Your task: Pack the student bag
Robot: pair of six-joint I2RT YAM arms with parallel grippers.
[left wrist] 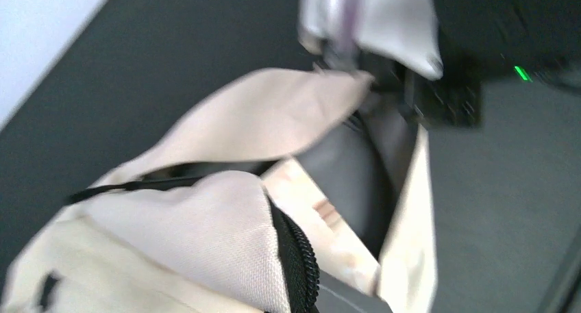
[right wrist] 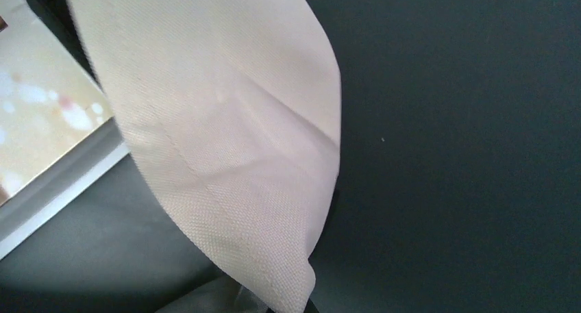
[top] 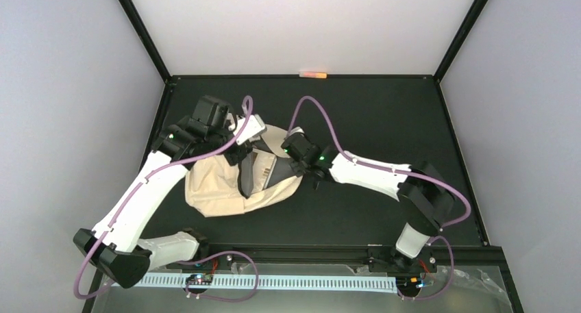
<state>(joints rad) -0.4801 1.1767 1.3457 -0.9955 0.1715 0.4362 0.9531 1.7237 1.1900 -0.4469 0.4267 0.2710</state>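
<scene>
Bag: cream cloth backpack lying slumped on the dark table, left of the middle and between the two arms, with its mouth towards the right arm.
Mouth: pulled apart, so the grey lining shows inside; the black zip is undone along the near edge.
Contents: one flat book with a pale patterned cover sits in the opening, partly inside and partly showing. Anything deeper in the bag is hidden.
Progress: packing looks well under way, with the book going in or nearly in. No other loose item to pack shows on the table.
Left to do: probably seating the book fully, letting go of the cloth and zipping the bag shut.
Left gripper: closed at the left rim of the bag's mouth. Its fingertips are out of its own camera's view, but the zip edge runs right down to where they would be, so it seems to hold that rim up.
Right gripper: closed at the right side of the mouth. A cream flap hangs straight into its fingers, so it appears to pinch that flap.
Risk: the soft cloth may slip out of a pinch and fall over the book.
</scene>
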